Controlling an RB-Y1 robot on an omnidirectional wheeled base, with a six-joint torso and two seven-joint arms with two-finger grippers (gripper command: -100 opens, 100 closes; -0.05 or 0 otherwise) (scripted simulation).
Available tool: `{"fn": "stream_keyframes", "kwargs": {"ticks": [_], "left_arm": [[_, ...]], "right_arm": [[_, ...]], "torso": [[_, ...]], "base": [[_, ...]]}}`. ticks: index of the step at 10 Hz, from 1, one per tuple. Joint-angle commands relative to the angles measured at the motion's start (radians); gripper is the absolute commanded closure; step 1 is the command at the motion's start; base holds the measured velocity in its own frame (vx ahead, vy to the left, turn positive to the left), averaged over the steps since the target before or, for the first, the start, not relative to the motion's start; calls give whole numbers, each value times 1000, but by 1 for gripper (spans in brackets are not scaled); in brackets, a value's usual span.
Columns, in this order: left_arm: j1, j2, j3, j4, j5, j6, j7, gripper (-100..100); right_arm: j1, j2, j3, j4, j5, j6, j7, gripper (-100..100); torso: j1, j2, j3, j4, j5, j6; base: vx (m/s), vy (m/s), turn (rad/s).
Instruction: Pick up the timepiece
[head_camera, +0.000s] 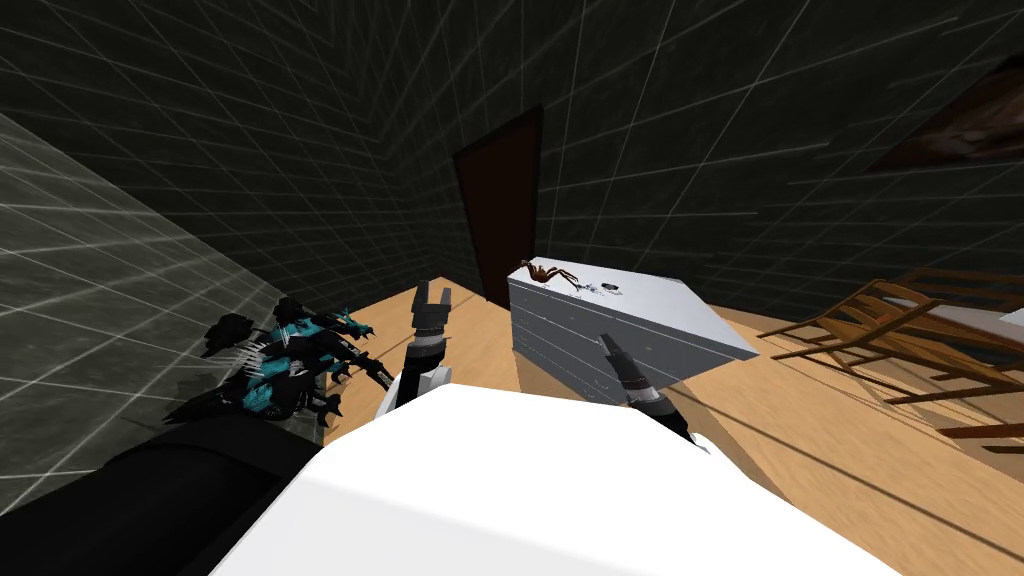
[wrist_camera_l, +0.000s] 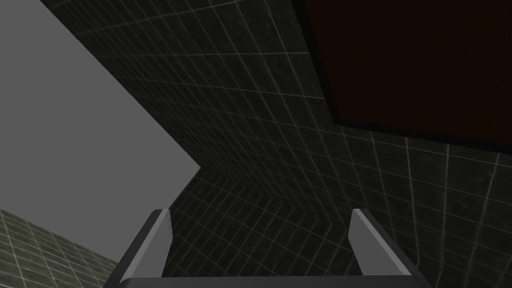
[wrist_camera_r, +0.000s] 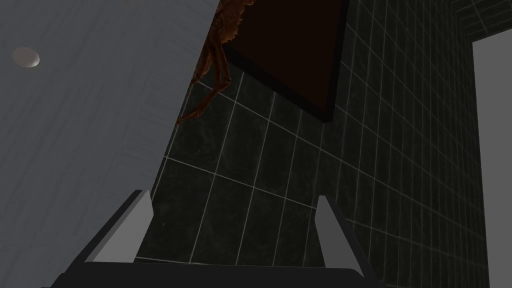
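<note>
Dark tiled walls (head_camera: 250, 120) are enclosing a wood floor (head_camera: 800, 440); a dark door (head_camera: 503, 200) is standing behind a white dresser (head_camera: 680, 325); brown slatted furniture (head_camera: 880, 320) is lying right.

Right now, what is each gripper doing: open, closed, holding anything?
Left gripper: open, holding nothing.
Right gripper: open, holding nothing, next to the dresser.

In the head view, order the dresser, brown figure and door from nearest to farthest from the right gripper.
1. Dresser, beside the right gripper.
2. Brown figure, on its far corner.
3. Door, in the wall behind.
</note>
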Motion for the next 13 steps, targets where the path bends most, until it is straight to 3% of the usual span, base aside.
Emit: {"fn": "stream_keyframes", "kwargs": {"ticks": [1, 6, 13], "left_arm": [[0, 0, 0, 0, 0, 0, 0, 0], [0, 0, 0, 0, 0, 0, 0, 0], [0, 0, 0, 0, 0, 0, 0, 0]], "right_arm": [[-5, -30, 6, 39, 6, -14, 7, -100], [19, -180, 29, 175, 34, -90, 35, -100], [44, -386, 50, 350, 54, -153, 57, -100]], "torso": [[0, 0, 0, 0, 0, 0], [-3, 0, 0, 0, 0, 1], [-3, 0, 0, 0, 0, 0]], "base": [[-71, 113, 63], [-80, 110, 113], [-78, 106, 104]]}}
